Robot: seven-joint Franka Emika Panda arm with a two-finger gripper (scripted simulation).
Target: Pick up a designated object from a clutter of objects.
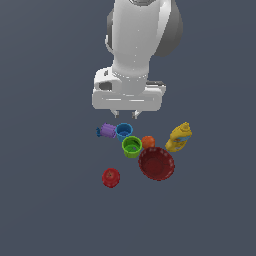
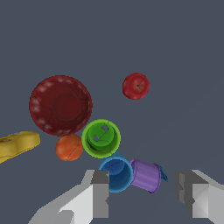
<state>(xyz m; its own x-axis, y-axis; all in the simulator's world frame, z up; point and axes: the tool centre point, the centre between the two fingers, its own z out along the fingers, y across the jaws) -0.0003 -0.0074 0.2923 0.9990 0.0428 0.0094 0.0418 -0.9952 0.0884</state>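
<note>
So here's what we're looking at: the white Franka gripper point(image 1: 126, 114) is hanging above the dark grey desk point(image 1: 50, 210) with its two fingers point(image 2: 99, 192) spread wide and nothing between them. In the wrist view we can see the small blue round cup point(image 2: 116, 174) and the purple ribbed cylinder piece point(image 2: 146, 175) lying on its side, both sitting in the gap under the fingers, touching or nearly touching each other. The thing we're after, the small bright green round cup with the flared rim point(image 1: 132, 146), stands upright just past the blue cup, one step further out from the fingers, and its rim looks to be touching the blue one. Right beside the green cup is the little orange ball point(image 1: 148, 142), and just beyond that pair is the bigger dark red scalloped bowl point(image 1: 156, 163), open side up. The yellow plastic bottle point(image 1: 179, 137) lies tilted out to the exterior view's right, near the orange ball but well off from the fingers. The glossy red apple-like ball point(image 1: 111, 177) sits on its own, furthest from the fingers, apart from everything else in the clutter.
</note>
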